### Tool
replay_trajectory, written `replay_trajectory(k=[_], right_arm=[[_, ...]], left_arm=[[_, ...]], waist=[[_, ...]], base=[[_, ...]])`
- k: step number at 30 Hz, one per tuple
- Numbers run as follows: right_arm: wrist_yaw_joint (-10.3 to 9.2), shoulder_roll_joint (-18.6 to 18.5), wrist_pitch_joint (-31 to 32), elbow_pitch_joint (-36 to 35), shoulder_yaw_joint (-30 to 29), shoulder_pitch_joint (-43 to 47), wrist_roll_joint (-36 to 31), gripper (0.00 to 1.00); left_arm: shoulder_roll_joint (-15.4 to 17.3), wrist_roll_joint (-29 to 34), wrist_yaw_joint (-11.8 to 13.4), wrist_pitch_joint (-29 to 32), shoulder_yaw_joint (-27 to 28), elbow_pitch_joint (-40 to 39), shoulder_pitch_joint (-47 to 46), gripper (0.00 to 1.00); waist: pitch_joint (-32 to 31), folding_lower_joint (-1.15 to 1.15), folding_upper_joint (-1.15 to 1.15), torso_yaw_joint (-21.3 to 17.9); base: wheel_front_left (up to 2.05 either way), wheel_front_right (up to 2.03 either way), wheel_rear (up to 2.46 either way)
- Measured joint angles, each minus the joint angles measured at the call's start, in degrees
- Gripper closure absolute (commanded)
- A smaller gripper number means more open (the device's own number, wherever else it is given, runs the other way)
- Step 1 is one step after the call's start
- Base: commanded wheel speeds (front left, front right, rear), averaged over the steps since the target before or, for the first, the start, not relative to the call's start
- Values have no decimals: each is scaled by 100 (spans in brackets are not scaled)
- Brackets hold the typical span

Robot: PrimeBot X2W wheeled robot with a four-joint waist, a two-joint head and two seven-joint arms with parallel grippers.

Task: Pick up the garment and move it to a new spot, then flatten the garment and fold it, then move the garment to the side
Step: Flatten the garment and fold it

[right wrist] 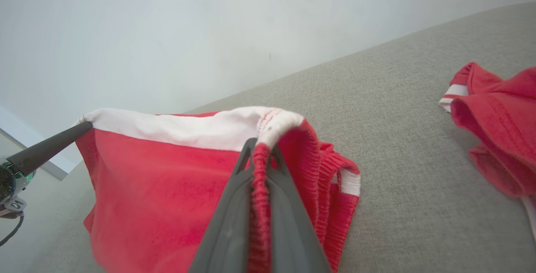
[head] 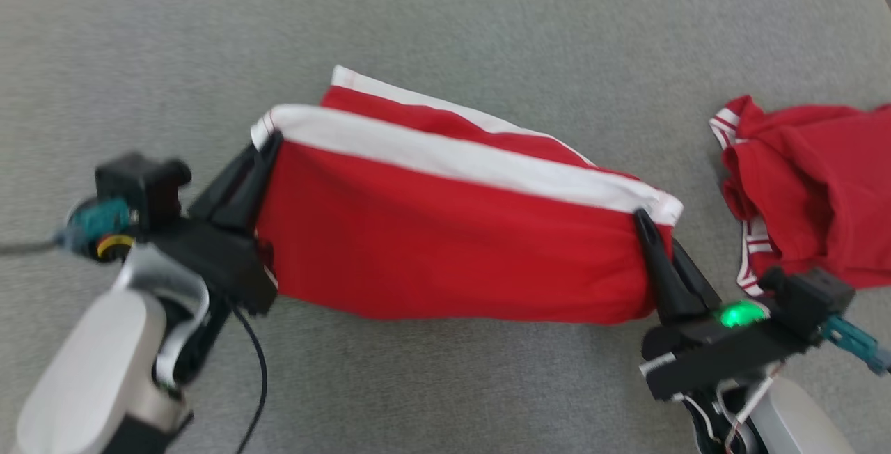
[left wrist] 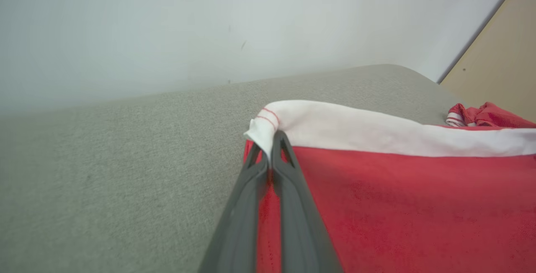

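The garment (head: 445, 245) is red with a white band along its top edge, stretched between my two grippers above the grey cushion. My left gripper (head: 268, 144) is shut on its left corner, where the white band (left wrist: 377, 128) wraps over the fingertips (left wrist: 272, 145). My right gripper (head: 644, 221) is shut on the right corner, pinching the gathered red waistband (right wrist: 259, 168). The cloth hangs down in a fold below the band, and a second layer shows behind it. In the right wrist view the left gripper's fingers (right wrist: 50, 147) hold the far corner.
A second red garment (head: 814, 189) with white trim lies crumpled at the right of the grey cushion (head: 487, 22). A pale wall (left wrist: 167, 21) rises behind the cushion, and a tan panel (left wrist: 498, 55) stands at the far right.
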Motion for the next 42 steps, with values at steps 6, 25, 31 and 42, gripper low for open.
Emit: replay_trajectory(k=[6, 25, 31, 42], right_arm=[[1, 134, -153, 510, 257, -617, 297, 100], [1, 100, -420, 1422, 994, -1466, 1021, 0], [0, -91, -470, 1282, 687, -1146, 784, 0], [1, 140, -517, 375, -713, -341, -625, 0]], left_arm=[[-104, -4, -358, 160, -152, 1239, -952, 100], [-575, -165, -725, -686, -281, 3828, -2301, 70], [-577, -219, -517, -1222, -143, 3816, -2052, 0], [-336, 96, 530, -1911, 37, 1811, -580, 0]], waist=[[290, 0, 0, -295], [709, -1, 0, -652], [555, -1, 0, -563], [200, -1, -1, -283]], base=[[0, 0, 0], [0, 0, 0], [0, 0, 0], [0, 0, 0]])
